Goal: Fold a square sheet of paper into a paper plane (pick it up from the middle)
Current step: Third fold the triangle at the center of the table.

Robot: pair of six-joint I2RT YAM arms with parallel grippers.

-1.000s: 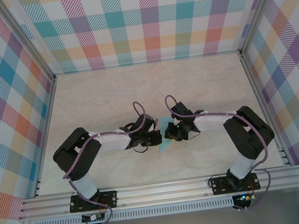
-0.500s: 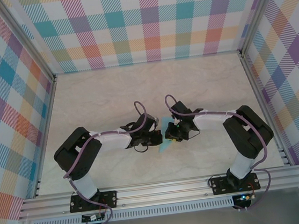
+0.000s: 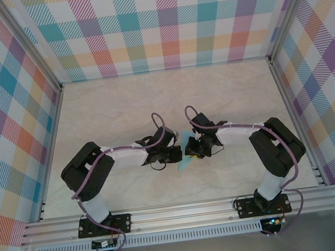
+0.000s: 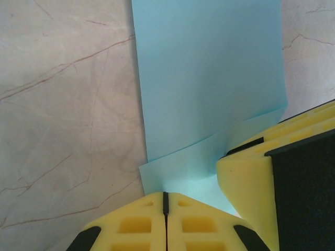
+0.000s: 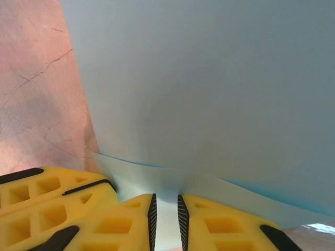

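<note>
From above, the left end effector and right end effector meet tip to tip over the near middle of the tabletop, with the folded blue paper between them. At the left wrist, the left fingers are pressed together on the paper's near edge, just beside a right finger. At the right wrist, the right fingers stand narrow, parted over a fold of the layered paper.
</note>
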